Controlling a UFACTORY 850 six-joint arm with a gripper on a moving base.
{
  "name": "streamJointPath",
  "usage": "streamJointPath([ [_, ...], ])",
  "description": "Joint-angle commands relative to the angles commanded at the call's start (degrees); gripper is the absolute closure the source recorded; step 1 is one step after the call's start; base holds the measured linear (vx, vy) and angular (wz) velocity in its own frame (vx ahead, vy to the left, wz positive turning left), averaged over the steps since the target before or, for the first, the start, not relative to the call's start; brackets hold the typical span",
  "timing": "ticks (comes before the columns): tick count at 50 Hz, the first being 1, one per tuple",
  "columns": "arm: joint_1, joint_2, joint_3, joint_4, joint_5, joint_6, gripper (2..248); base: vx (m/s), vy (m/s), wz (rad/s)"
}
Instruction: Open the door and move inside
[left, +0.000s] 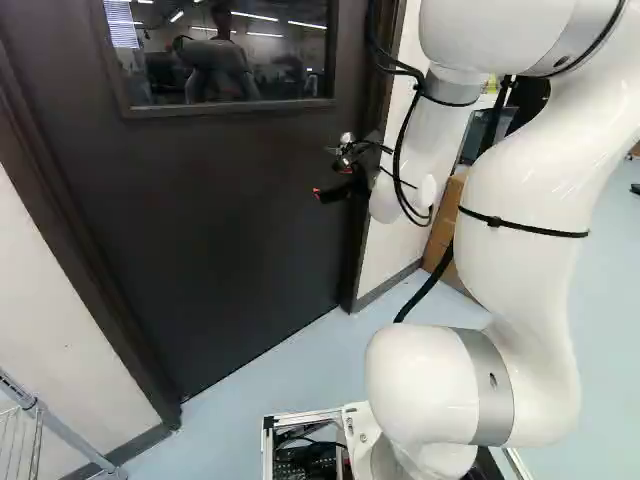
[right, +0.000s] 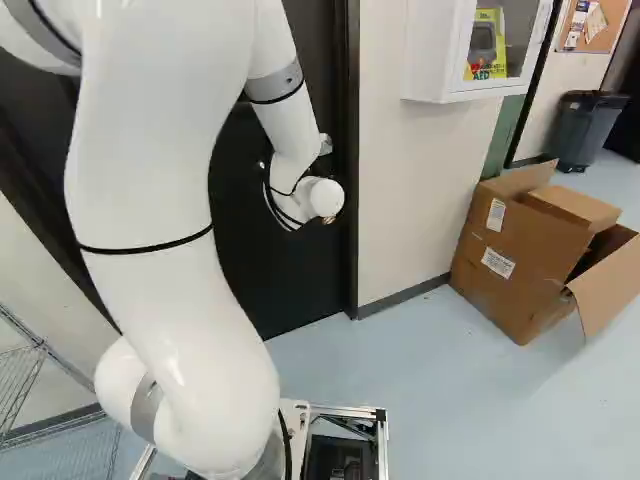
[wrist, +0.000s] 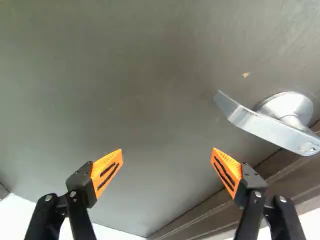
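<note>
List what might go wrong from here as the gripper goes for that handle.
The gripper is open, but the handle lies off to one side, not between the fingers, so closing now would probably miss it.
The handle sits close to the door frame; the nearer finger might knock that frame.
The cables looping beside the arm could snag.

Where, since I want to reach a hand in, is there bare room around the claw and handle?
Between the open fingers of the claw, and on the door beyond the free tip of the handle. It is crowded at the handle's mounted end, close by the door frame.
</note>
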Motion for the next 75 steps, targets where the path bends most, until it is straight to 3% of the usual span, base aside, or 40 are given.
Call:
streamJointPath([
  [14, -1.0, 4.8, 3.2, 0.1, -0.1, 0.0, 3, 0.0, 0.0, 0.0],
  [44, -1.1, 9.0, 3.1, 3.6, -0.5, 0.0, 3, 0.0, 0.0, 0.0],
  [75, -0.4, 6.4, -2.8, 6.1, -0.5, 0.0, 3, 0.0, 0.0, 0.0],
])
